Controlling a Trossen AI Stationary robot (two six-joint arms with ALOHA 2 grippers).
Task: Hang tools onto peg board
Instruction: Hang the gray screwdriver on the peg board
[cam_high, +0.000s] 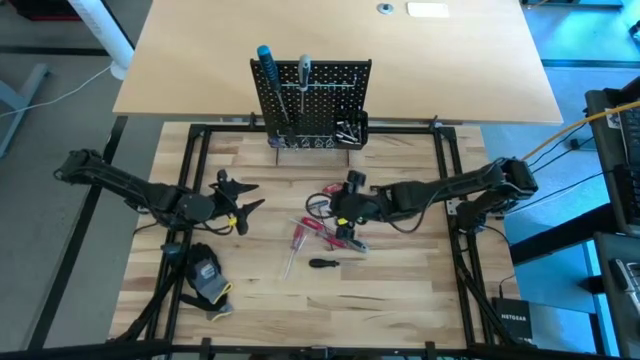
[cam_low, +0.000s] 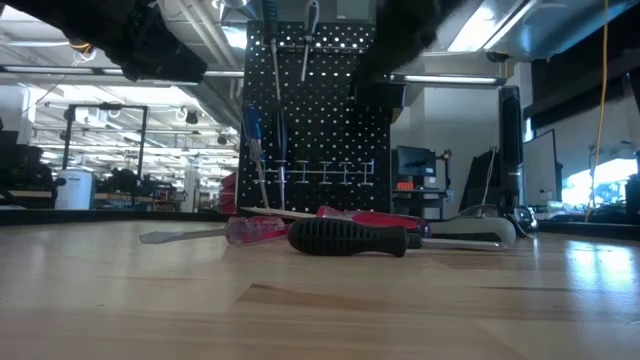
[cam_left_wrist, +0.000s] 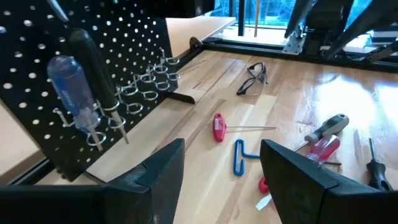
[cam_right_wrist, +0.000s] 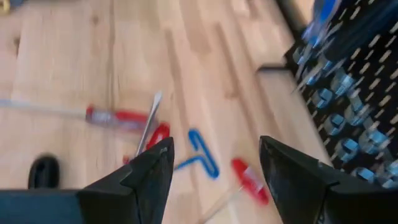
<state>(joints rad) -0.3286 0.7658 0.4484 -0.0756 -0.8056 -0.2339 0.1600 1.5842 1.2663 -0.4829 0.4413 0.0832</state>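
Right end effector (cam_high: 345, 215) hovers with its fingers spread and grasping nothing, directly over the loose tools (cam_high: 322, 232) lying mid-surface (cam_high: 400, 290): red-handled drivers, a blue T-key (cam_right_wrist: 200, 154) and a black-handled driver (cam_low: 348, 238). We judge that we are selecting the next tool to pick. Behind them the peg board (cam_high: 312, 100) stands upright, already carrying a blue-handled and a black-handled driver. Our next move calls for lowering onto one handle and closing squarely. Left end effector (cam_high: 238, 200) waits released, well apart, beside a glove (cam_high: 205, 277).
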